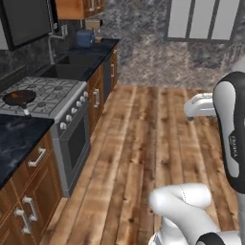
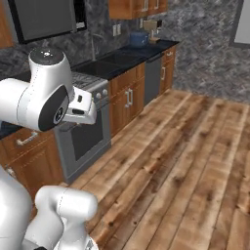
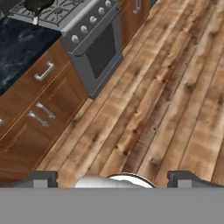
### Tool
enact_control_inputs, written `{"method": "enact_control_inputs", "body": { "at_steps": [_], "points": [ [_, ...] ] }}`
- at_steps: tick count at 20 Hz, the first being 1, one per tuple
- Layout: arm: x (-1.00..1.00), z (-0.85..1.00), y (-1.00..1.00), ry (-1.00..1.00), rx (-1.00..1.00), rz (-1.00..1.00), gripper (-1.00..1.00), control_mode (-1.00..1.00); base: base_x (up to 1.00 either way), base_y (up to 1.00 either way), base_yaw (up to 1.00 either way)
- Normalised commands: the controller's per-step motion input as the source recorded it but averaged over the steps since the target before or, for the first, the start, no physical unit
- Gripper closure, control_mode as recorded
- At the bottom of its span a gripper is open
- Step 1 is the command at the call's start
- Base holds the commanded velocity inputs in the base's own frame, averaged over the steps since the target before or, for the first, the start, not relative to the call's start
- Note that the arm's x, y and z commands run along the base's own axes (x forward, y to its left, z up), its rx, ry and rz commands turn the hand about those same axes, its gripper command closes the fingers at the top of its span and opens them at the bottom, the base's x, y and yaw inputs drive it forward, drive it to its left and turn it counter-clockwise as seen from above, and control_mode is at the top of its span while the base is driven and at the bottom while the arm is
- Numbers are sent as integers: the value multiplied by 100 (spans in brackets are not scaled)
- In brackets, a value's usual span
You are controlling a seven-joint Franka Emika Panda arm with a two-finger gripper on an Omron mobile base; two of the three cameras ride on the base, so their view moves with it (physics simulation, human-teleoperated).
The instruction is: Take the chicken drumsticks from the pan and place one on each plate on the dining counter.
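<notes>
Pan (image 1: 19, 97): on the stove (image 1: 48, 95), drumsticks inside too small to tell apart. Gripper (image 3: 112, 178): open, empty, above the wooden floor (image 3: 166, 100), well apart from the pan. Risk: reaching from here likely falls short, or the arm clips the worktop (image 1: 16, 139) edge.

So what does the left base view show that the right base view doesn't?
Left base view alone: the black pan on the stove's burners, something orange-brown in it, and the window at the far wall. Right base view alone: the arm's big white joint, blocking most of the stovetop. Shared: the stove, the sink counter, the blue pot and the wooden floor.
</notes>
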Motion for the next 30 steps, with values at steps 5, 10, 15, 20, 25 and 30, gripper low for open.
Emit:
{"method": "enact_control_inputs", "body": {
  "at_steps": [5,10,15,20,25,30],
  "points": [
    [0,0,0,0,0,0,-100,100,100,23,19],
    [0,0,0,0,0,0,-100,100,100,9,25],
    [0,0,0,0,0,0,-100,100,82,0,34],
    [0,0,0,0,0,0,-100,100,55,0,43],
    [0,0,0,0,0,0,-100,100,48,0,44],
    [0,0,0,0,0,0,-100,100,63,-1,42]
  ]
}}
